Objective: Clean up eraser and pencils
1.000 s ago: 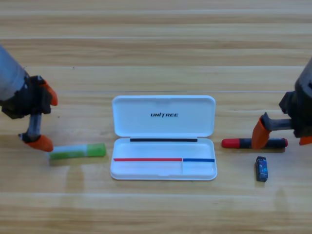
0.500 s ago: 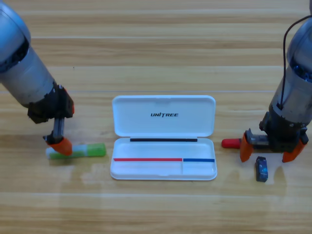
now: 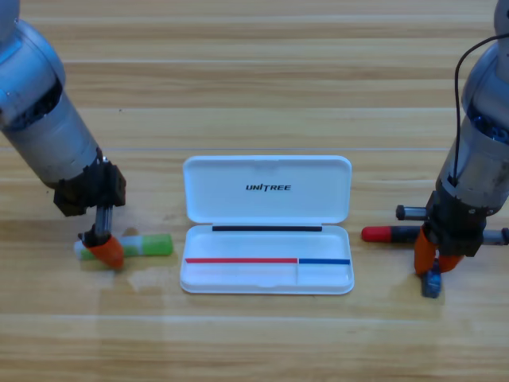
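The light-green pencil [image 3: 149, 245] lies flat to the left of the open white case [image 3: 266, 208]. My left gripper [image 3: 104, 251] points down onto that stick's whitish left end and partly covers it. The red marker pencil [image 3: 388, 234] lies right of the case, its black barrel partly hidden behind the right arm. Just below it, my right gripper [image 3: 437, 259] stands over the dark blue eraser [image 3: 432, 285], its orange jaws drawn in on the eraser's upper end. Only the eraser's lower end shows.
The case has its lid folded back and its shallow tray [image 3: 322, 276] facing up between the two arms. Both grey arms slant in from the upper corners over bare wooden table.
The right gripper's jaws went from spread wide above the eraser to drawn in over it. The left gripper sank lower onto the green stick's left end.
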Motion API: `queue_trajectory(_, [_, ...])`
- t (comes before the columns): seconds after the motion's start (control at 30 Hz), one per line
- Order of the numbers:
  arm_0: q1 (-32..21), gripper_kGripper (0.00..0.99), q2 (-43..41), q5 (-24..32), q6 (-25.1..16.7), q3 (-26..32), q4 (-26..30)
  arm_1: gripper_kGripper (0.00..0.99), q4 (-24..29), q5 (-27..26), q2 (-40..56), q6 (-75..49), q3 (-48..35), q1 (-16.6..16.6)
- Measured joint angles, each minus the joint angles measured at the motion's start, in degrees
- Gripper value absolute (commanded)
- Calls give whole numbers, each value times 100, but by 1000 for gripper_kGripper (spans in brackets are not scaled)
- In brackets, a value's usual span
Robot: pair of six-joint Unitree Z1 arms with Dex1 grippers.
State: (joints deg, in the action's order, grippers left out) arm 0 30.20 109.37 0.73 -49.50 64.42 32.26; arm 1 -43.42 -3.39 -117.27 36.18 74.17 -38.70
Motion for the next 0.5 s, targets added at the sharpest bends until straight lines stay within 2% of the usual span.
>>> queue_trajectory(0.23, [0, 920, 124, 0, 47, 0, -78, 0, 7, -277, 2, -58, -27, 6])
queue_trajectory(0.3, [0, 919, 166, 0, 64, 0, -92, 0, -38, -278, 9, -486, 6, 6])
queue_trajectory(0.5, [0, 877, 262, 0, 73, 0, -178, 0, -1324, -278, 98, -3369, 1103, -132])
